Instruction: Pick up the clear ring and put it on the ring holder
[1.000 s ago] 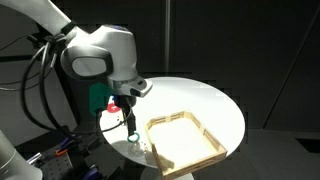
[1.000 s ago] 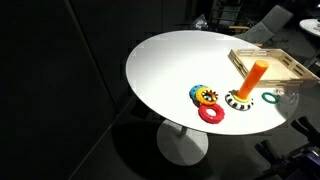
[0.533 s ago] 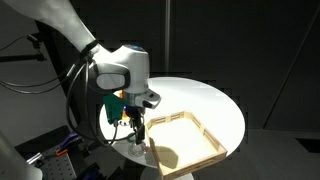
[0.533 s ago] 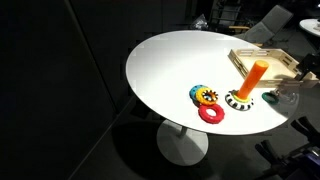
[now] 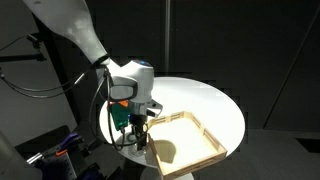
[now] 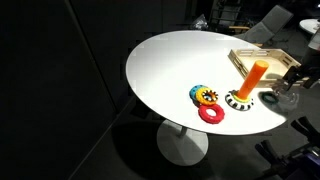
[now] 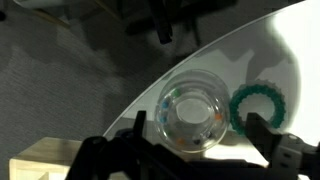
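Observation:
In the wrist view the clear ring (image 7: 190, 112), see-through with small coloured beads inside, lies flat on the white table near its edge. My gripper (image 7: 200, 137) is open, with one dark finger on each side of the ring, close above it. In both exterior views the gripper (image 5: 138, 140) (image 6: 290, 93) hangs low at the table edge. The ring holder (image 6: 256, 80), an upright orange peg on a round base, stands close beside the gripper.
A green ring (image 7: 258, 106) lies right next to the clear ring, also seen by the peg (image 6: 270, 97). A red ring (image 6: 211, 113) and a yellow-and-blue ring (image 6: 204, 95) lie further in. A pale wooden tray (image 5: 210, 150) (image 6: 285, 58) sits beside the gripper. The table edge is close.
The arm has swung down and toward the table edge. The gripper has dropped from above the table to just over the clear ring.

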